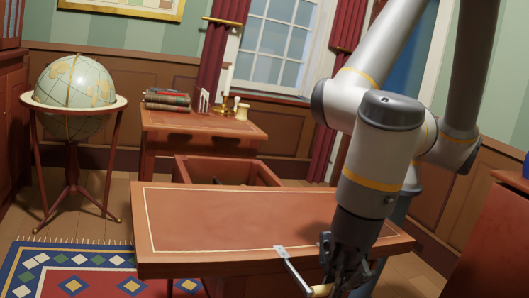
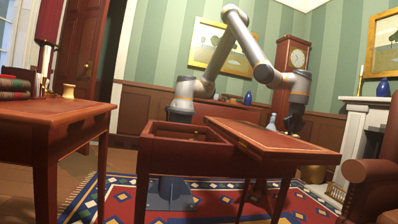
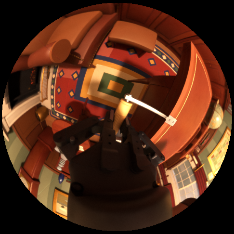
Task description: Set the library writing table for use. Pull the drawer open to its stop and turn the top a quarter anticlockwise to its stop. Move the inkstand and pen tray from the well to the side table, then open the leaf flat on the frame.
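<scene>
The writing table's leather top [image 1: 237,218] lies turned across its frame, so the well [image 1: 226,171] stands uncovered at the far end, with a dark object partly visible inside. A metal bar [image 1: 294,272] runs out from a bracket on the top's near edge to a pale wooden handle [image 3: 121,109]. My gripper [image 3: 118,120] is closed around that handle, one finger on each side of it, just off the table's near edge. The side table [image 1: 200,124] stands beyond the well.
An armchair [image 2: 370,174] stands by the fireplace. A globe on a stand [image 1: 74,96] is left of the side table, whose back edge carries books [image 1: 166,100], a candlestick and a small pot. The arm's base [image 2: 174,186] stands on the rug behind the writing table.
</scene>
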Controlling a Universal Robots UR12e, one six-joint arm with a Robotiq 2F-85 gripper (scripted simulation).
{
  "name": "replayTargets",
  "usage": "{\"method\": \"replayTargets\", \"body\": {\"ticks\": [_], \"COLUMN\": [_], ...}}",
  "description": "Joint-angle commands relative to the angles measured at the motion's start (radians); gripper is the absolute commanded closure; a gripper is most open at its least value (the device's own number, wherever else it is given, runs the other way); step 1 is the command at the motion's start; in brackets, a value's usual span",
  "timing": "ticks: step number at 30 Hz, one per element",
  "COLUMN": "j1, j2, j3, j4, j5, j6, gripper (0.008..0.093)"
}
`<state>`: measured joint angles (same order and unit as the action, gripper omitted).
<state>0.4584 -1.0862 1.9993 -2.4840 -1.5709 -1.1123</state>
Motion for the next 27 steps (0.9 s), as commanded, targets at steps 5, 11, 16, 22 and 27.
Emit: {"method": "replayTargets", "body": {"ticks": [5,11,16,22,27], "j1": [0.0,0.0,0.0,0.0,0.0], "j2": [-0.001,-0.001,-0.001,-0.001,-0.014], "j3": [-0.001,-0.001,-0.001,0.0,-0.003], "j4": [0.0,0.0,0.0,0.001,0.016], "j5": [0.0,0.0,0.0,0.0,0.0], "j6": [0.0,0.0,0.0,0.0,0.0], "gripper": [0.0664,0.0544,0.0534,0.0534,0.0534]}}
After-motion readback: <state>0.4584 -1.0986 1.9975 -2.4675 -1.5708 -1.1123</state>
